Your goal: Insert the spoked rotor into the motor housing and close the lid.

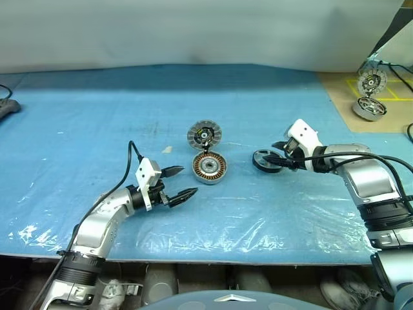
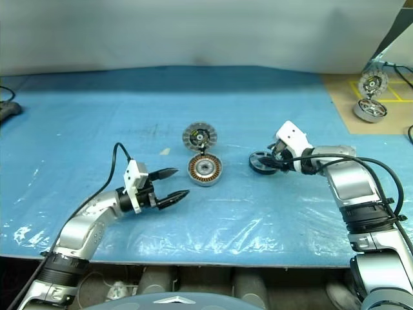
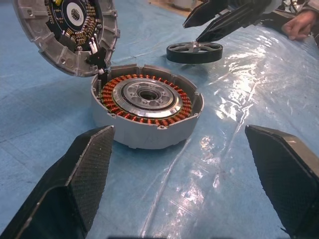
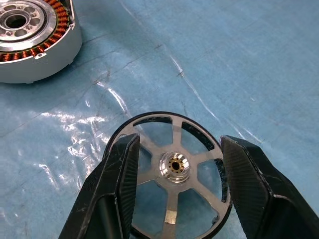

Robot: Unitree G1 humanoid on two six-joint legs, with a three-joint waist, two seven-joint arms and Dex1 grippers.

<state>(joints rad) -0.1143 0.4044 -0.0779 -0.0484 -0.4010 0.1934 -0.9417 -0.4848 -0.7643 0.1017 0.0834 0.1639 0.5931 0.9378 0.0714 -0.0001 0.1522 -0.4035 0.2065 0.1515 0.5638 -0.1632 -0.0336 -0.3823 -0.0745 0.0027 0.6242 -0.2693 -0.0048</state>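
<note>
right now you are holding your left gripper (image 1: 179, 183) nearest to you, left of centre over the blue plastic-covered table (image 1: 77, 129), its two black fingers spread wide apart and gripping nothing. it is pointing toward the motor housing (image 1: 210, 167), which is sitting flat just beyond and to the right of those fingertips, well clear of them. you are looking at its ring of copper windings (image 3: 110, 88) around a pale metal centre, open on top.

off to the right, at about the same depth, your right gripper (image 4: 175, 164) is reaching in over the spoked rotor (image 1: 267, 160), which is lying flat on the table to the right of the housing and apart from it. its fingers (image 4: 122, 172) are standing partly open, one on each side of the rotor's hub, above the spokes; you are not gripping the rotor, and whether the tips are touching it is not clear.

just beyond the housing, the lid (image 1: 204, 135) is standing tilted up at the housing's far edge, ribbed inner face and dark centre toward you.

far right, a spare motor unit (image 1: 370, 97) is sitting on a brown board (image 1: 342, 97).
</note>
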